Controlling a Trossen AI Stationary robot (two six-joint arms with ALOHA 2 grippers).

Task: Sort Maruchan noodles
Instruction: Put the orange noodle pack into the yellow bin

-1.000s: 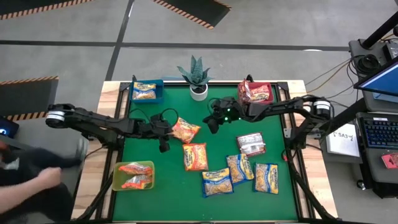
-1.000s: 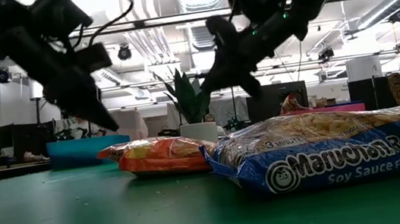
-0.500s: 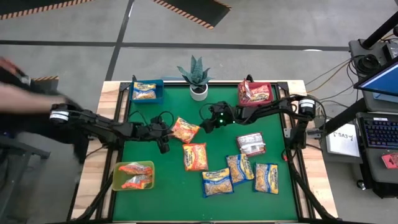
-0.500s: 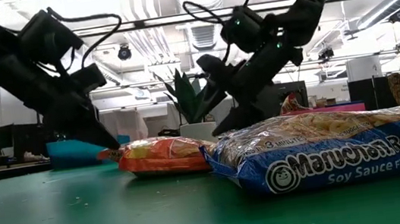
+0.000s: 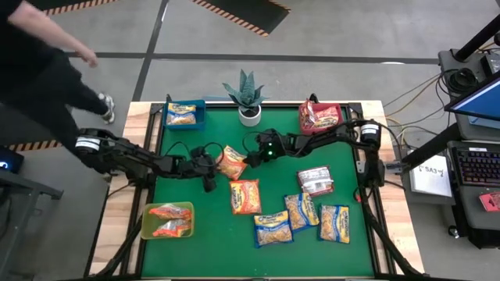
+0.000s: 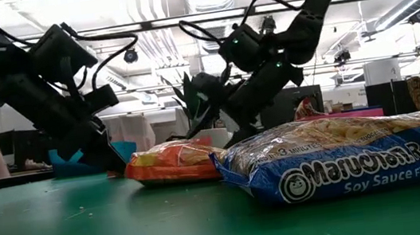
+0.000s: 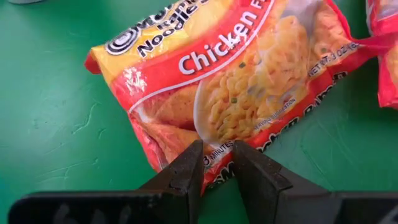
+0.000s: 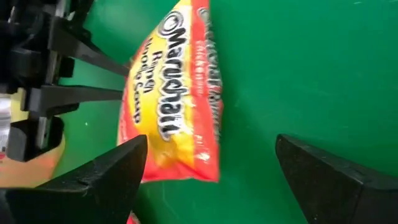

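An orange Maruchan chicken packet [image 5: 231, 162] lies flat on the green table between my two grippers. My left gripper [image 7: 217, 160] has come down at its left edge, its fingers a narrow gap apart with the packet's edge showing between them. From the right, my right gripper [image 8: 211, 142] stands wide open a little above the packet's other end [image 8: 171, 106], touching nothing. Another orange packet [image 5: 245, 196], three blue-edged yellow ones [image 5: 301, 212] and a silvery one [image 5: 316, 180] lie flat farther toward the near right. My left gripper slants down from the table's left, its fingertips [image 7: 194, 163] on either side of the orange packet's printed edge [image 7: 217, 149]. The packet lies flat on the table. I cannot tell whether the fingers touch it.
A blue bin [image 5: 185, 115] at the far left, a red bin [image 5: 320, 117] at the far right and a yellow-green bin [image 5: 167, 221] at the near left each hold packets. A potted plant [image 5: 248, 97] stands at the far edge. A person [image 5: 39, 62] stands beyond the table's far left corner.
My right gripper has opened wide, rolled, and sunk toward the table's left, to the orange packet's right end. My left gripper has sunk to the table at the packet's left edge. The person has moved from the near left to the far left of the table.
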